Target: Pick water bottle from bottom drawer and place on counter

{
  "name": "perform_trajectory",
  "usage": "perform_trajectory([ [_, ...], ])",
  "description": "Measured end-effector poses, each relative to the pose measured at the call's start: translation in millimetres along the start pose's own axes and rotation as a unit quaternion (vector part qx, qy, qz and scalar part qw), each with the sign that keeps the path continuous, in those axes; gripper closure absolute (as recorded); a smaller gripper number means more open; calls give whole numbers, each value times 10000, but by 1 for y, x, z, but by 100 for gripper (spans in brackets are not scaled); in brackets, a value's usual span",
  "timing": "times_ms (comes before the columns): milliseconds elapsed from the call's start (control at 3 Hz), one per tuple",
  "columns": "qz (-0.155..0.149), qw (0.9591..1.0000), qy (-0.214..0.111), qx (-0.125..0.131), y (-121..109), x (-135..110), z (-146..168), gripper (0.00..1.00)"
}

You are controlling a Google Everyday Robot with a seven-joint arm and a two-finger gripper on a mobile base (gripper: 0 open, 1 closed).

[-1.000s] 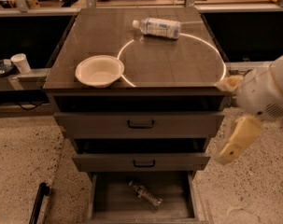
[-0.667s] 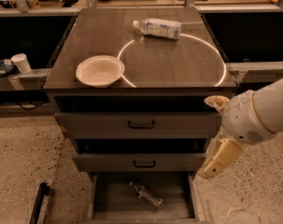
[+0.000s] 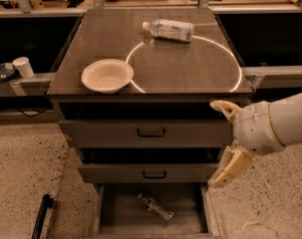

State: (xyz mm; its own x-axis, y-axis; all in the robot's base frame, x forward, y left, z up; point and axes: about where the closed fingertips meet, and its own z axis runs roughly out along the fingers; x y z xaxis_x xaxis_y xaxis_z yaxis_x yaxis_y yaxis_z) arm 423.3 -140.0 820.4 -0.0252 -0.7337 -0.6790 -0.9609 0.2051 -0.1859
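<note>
While the water bottle [image 3: 155, 208] lies in the bottom drawer [image 3: 118, 215], gripper [image 3: 214, 143] hangs above-right — fingers [image 3: 230, 166] apart

The gripper [image 3: 214, 144] has moved leftward and downward, closing in on the bottom drawer [image 3: 118, 215]. Its lower finger [image 3: 231, 166], previously well to the right of that drawer, now appears just above the drawer's right wall. The white arm [image 3: 285, 123] has followed, up and right of the drawer.

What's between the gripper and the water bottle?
Camera view: only the bottom drawer's right wall and bare floor separate the water bottle from the open gripper, right of the middle drawer.
</note>
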Motion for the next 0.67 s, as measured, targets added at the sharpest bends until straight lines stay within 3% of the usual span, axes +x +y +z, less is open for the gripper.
perform_trajectory([
  [333,222,9997,-26,-53,6,10,29,0],
  [667,528,9982,-289,-39,30,33,80,0],
])
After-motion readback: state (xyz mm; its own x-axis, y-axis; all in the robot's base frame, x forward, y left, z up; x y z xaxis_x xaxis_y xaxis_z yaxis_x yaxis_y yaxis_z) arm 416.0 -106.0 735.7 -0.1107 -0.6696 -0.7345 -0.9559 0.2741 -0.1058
